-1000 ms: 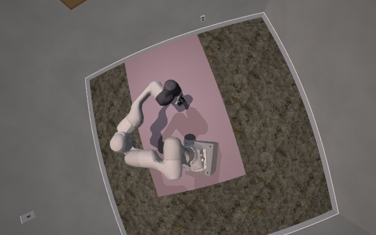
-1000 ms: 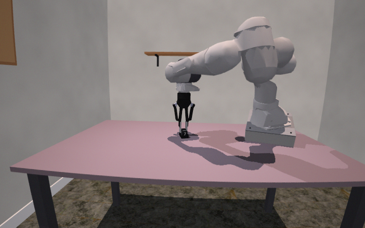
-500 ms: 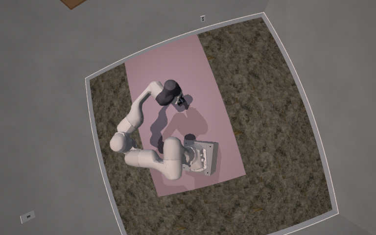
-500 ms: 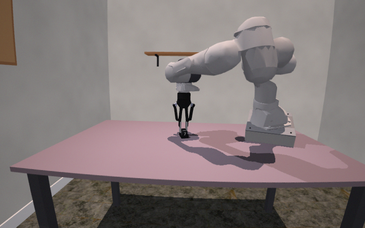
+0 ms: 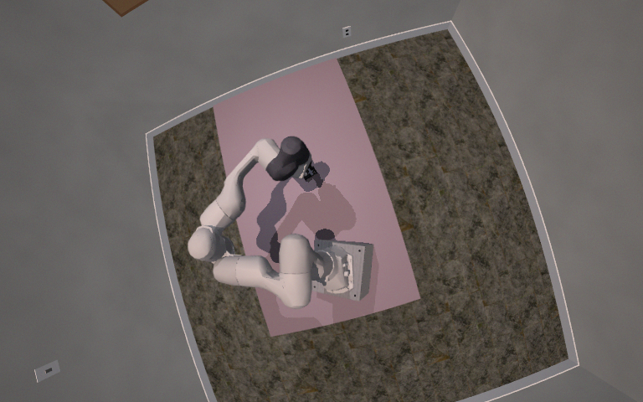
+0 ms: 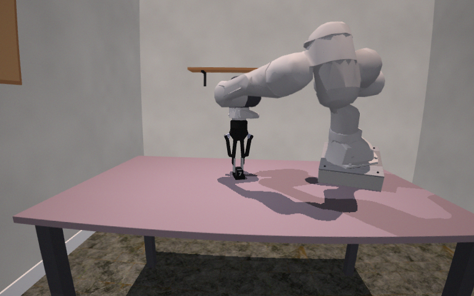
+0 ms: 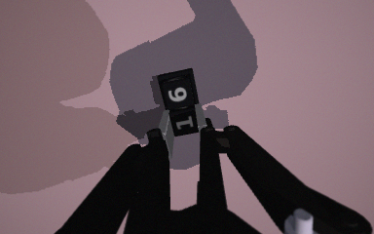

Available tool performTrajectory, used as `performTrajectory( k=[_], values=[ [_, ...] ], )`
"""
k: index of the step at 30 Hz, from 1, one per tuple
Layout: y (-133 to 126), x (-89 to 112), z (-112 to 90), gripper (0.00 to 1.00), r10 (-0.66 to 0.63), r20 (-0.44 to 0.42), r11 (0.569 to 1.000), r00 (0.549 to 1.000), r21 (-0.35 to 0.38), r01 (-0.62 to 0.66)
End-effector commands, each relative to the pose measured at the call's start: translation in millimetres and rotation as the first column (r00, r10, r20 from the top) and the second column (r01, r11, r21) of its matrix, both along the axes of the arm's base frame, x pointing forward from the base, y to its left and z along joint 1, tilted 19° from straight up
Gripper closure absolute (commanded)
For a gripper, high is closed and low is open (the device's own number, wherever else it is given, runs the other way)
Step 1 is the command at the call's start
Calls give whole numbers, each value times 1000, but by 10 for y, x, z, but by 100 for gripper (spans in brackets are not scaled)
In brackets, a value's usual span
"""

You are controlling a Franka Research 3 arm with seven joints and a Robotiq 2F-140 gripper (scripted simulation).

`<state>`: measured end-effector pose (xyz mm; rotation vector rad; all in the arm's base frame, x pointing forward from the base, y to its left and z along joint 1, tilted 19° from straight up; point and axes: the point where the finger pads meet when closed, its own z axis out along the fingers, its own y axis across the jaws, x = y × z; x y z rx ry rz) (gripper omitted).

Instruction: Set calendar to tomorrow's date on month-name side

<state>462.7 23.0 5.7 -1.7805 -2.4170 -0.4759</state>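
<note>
Off-white arm (image 6: 287, 74) built of rounded, bulbous shells with faceted surfaces. Jagged seam lines across the upper shoulder casing. Dark grey collar at the wrist joint (image 5: 289, 157), seen from above as a charcoal cap. Pale grey square pedestal (image 6: 377, 182) with small dark screw holes at the corners. Black claw (image 6: 239, 165) on a short black cylinder below a white flange; slim black linkages, lighter silver-grey lower segments. Small white cylindrical stub (image 7: 299, 222) on one black link in the wrist view.
</note>
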Motion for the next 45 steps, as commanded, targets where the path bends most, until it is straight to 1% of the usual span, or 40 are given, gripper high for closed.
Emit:
performTrajectory(
  k=[1, 35, 36, 38, 39, 44, 45],
  values=[
    [-9, 12, -6, 84, -1, 1, 1000, 1000, -3, 1],
    [-9, 12, -6, 84, -1, 1, 1000, 1000, -3, 1],
    [-9, 12, -6, 82, -1, 1, 1000, 1000, -3, 1],
    [-9, 12, -6, 82, -1, 1, 1000, 1000, -3, 1],
    [-9, 12, -6, 79, -1, 1, 1000, 1000, -3, 1],
    [-9, 12, -6, 77, -1, 1, 1000, 1000, -3, 1],
    [-9, 12, -6, 74, -1, 1, 1000, 1000, -3, 1]
  ],
)
